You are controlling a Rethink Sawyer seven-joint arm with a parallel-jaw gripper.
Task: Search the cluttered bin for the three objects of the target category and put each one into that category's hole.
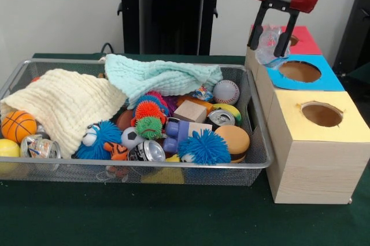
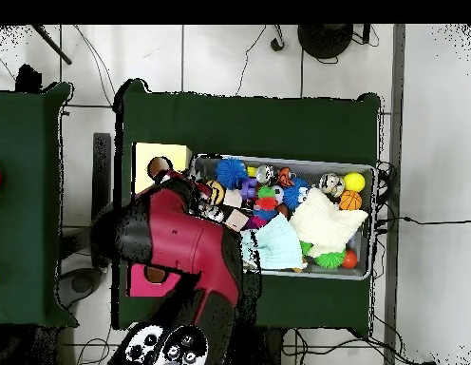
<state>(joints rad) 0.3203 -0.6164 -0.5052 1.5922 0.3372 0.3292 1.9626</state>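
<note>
My gripper [image 1: 266, 51] hangs at the top right of the front view, its black fingers [image 1: 284, 41] shut on a small clear dented plastic bottle [image 1: 266, 39]. The bottle hangs just above the far left corner of the blue-topped box [image 1: 324, 81], beside its round hole [image 1: 299, 71] and not over it. The wire mesh bin [image 1: 144, 167] lies to the left, full of toys. No other clear bottle shows in it. In the overhead view the red arm [image 2: 192, 242] covers the gripper and the bottle; the bin [image 2: 365, 274] lies to its right.
Three wooden boxes stand in a row beside the bin: red top [image 1: 306, 41], blue top, yellow top [image 1: 347, 113] with its hole [image 1: 321, 114]. In the bin lie a cream cloth [image 1: 63, 104], a mint cloth [image 1: 156, 75], silver cans [image 1: 151, 151], balls and spiky toys.
</note>
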